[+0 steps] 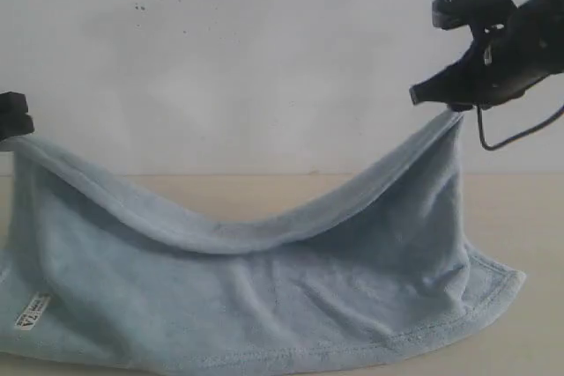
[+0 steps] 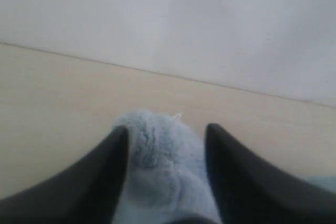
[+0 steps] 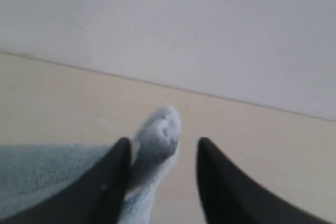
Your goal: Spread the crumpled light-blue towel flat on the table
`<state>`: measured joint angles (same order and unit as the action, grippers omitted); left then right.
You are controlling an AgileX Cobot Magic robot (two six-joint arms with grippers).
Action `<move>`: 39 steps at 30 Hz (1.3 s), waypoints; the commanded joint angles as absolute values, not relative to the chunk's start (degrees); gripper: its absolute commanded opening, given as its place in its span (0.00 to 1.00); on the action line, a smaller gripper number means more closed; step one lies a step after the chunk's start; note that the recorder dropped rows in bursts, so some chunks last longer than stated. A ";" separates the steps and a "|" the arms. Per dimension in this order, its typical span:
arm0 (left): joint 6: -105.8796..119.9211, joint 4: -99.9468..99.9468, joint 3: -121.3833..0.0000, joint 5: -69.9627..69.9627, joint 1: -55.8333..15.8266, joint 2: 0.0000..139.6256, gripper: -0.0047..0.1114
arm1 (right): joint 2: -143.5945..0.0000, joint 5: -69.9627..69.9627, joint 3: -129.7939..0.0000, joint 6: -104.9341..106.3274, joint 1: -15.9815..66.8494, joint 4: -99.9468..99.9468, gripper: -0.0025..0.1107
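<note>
The light-blue towel (image 1: 264, 297) hangs in a sagging sheet, its lower part resting on the beige table (image 1: 529, 217). Its top edge rises to my left gripper (image 1: 13, 116) at the left edge and to my right gripper (image 1: 445, 99) at the upper right. In the left wrist view the left gripper (image 2: 165, 129) stands open, with a bunched towel corner (image 2: 157, 156) lying between the spread fingers. The right gripper (image 3: 164, 141) is open too. There the towel corner (image 3: 157, 129) leans on one finger, with a clear gap to the other. A white label (image 1: 31, 310) shows near the towel's lower left corner.
A plain whitish wall (image 1: 264, 59) stands behind the table. A black cable (image 1: 511, 138) loops under the right arm. Bare table shows to the right of the towel and behind it.
</note>
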<state>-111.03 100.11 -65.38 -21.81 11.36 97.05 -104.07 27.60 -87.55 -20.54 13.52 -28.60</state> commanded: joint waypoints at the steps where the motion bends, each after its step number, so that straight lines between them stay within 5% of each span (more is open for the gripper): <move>1: -118.32 99.95 -67.02 -23.81 11.84 98.69 0.66 | -105.13 30.04 -92.95 -16.29 13.69 -20.89 0.59; 8: -115.81 99.95 -66.62 -34.50 14.14 95.69 0.36 | -102.44 36.23 -93.03 -11.71 13.69 -21.48 0.30; 13: -115.81 99.95 -60.48 -34.83 14.14 92.78 0.24 | -100.19 38.53 -86.53 -10.02 13.45 -24.09 0.02; 24: -113.04 99.95 -46.61 -36.19 14.14 92.06 0.16 | -101.30 33.15 -70.74 -9.73 9.70 -24.57 0.02; 39: -110.40 98.76 -45.87 -39.21 14.14 92.06 0.16 | -110.89 26.33 -67.41 0.00 9.14 -14.65 0.02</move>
